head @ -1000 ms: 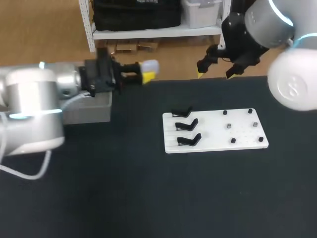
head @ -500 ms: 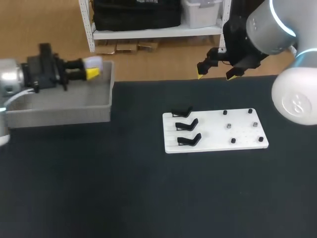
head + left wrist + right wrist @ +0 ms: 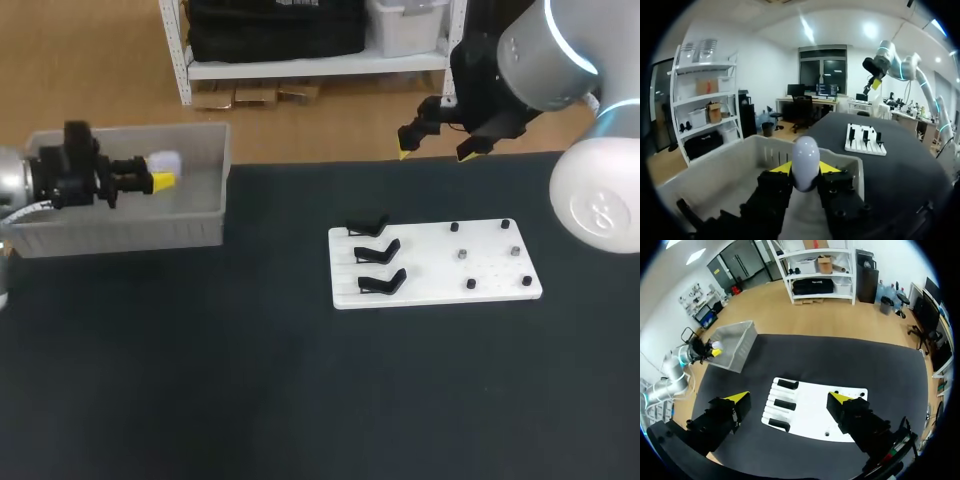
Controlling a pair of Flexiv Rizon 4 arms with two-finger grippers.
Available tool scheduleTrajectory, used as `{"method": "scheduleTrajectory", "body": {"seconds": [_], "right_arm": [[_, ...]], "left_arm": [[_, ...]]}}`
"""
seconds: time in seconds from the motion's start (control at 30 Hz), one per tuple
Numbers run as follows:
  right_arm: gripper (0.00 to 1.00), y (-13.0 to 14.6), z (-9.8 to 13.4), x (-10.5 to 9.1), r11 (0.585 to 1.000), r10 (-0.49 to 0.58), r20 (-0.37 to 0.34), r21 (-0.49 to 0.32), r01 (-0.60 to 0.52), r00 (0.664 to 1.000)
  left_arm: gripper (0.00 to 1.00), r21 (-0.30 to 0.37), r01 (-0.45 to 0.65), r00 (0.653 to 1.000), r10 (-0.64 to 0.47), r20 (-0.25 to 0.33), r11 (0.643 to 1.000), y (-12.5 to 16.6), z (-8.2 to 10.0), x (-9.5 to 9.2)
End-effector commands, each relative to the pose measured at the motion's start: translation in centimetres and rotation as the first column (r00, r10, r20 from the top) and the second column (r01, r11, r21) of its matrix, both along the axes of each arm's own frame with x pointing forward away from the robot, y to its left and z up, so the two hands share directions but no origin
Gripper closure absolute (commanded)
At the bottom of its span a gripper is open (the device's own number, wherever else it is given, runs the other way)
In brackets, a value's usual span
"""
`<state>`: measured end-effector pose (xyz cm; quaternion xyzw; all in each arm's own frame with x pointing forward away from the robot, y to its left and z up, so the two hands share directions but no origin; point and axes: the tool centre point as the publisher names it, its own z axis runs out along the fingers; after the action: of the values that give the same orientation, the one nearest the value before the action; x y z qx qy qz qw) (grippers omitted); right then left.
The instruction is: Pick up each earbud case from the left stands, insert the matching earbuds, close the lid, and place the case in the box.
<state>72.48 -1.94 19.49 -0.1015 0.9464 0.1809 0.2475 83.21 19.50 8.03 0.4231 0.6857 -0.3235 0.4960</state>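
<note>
You have your left gripper (image 3: 158, 181) closed on the white earbud case (image 3: 164, 161) (yellow tips pinching it from two sides), held over the open grey box (image 3: 120, 232), while your right gripper (image 3: 434, 152) hangs with fingers spread wide, beyond the white board (image 3: 440, 262) carrying the black stands (image 3: 378, 255).

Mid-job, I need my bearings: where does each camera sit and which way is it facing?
Head view: above and behind the robot, looking down on the table; left pincer holding the earbud case over the box, right pincer open beyond the white board.
Left wrist view: on the left wrist, looking out over the box toward the board; its pincer grips the case.
Right wrist view: high up, facing down on the board; its open pincer frames it.
All three share box and board.
</note>
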Motion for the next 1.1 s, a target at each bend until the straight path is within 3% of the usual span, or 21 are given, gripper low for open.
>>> {"method": "scheduleTrajectory", "body": {"seconds": [0.03,0.07,0.1,0.23,0.4,0.6,0.67,0.9,1.1], "right_arm": [[0.00,0.0,0.0,-0.2,1.000,-0.004,0.004,-0.001,0.004,1.000],[0.00,0.0,0.0,-0.2,1.000,-0.004,0.004,-0.001,0.004,1.000],[0.00,0.0,0.0,-0.2,1.000,-0.004,0.004,-0.001,0.004,1.000],[0.00,0.0,0.0,-0.2,1.000,-0.004,0.004,-0.001,0.004,1.000],[0.00,0.0,0.0,-0.2,1.000,-0.004,0.004,-0.001,0.004,1.000],[0.00,-1.7,-0.1,-0.8,0.994,0.063,0.045,0.087,-0.067,0.997],[0.00,-2.3,-0.3,-1.1,0.990,0.086,0.048,0.107,-0.091,0.995],[0.00,-4.7,-1.5,-2.3,0.969,0.192,0.031,0.154,-0.194,0.981],[0.00,-5.9,-1.3,-3.5,0.934,0.317,0.014,0.167,-0.315,0.948]], "left_arm": [[0.71,0.000,-0.002,1.000,0.002,-0.011,1.000,-0.3,-1.1,0.2],[0.51,0.002,-0.006,1.000,0.006,-0.020,1.000,-0.2,-1.3,0.1],[0.00,-0.004,-0.020,0.999,0.020,-0.025,1.000,-0.1,-1.5,0.1],[0.00,0.001,-0.040,0.999,0.040,-0.017,0.999,0.3,-1.1,-0.1],[0.00,0.036,-0.011,1.000,0.010,0.022,0.999,-1.0,1.3,-1.0],[0.00,0.078,-0.020,1.000,0.018,0.026,0.997,-3.2,3.3,-2.8],[0.00,0.110,-0.025,1.000,0.023,0.017,0.994,-4.0,3.7,-3.6],[0.00,0.102,-0.038,0.999,0.039,-0.010,0.994,-7.2,4.5,-5.4],[0.00,0.097,-0.043,0.997,0.049,-0.059,0.994,-9.5,4.7,-6.5]]}}
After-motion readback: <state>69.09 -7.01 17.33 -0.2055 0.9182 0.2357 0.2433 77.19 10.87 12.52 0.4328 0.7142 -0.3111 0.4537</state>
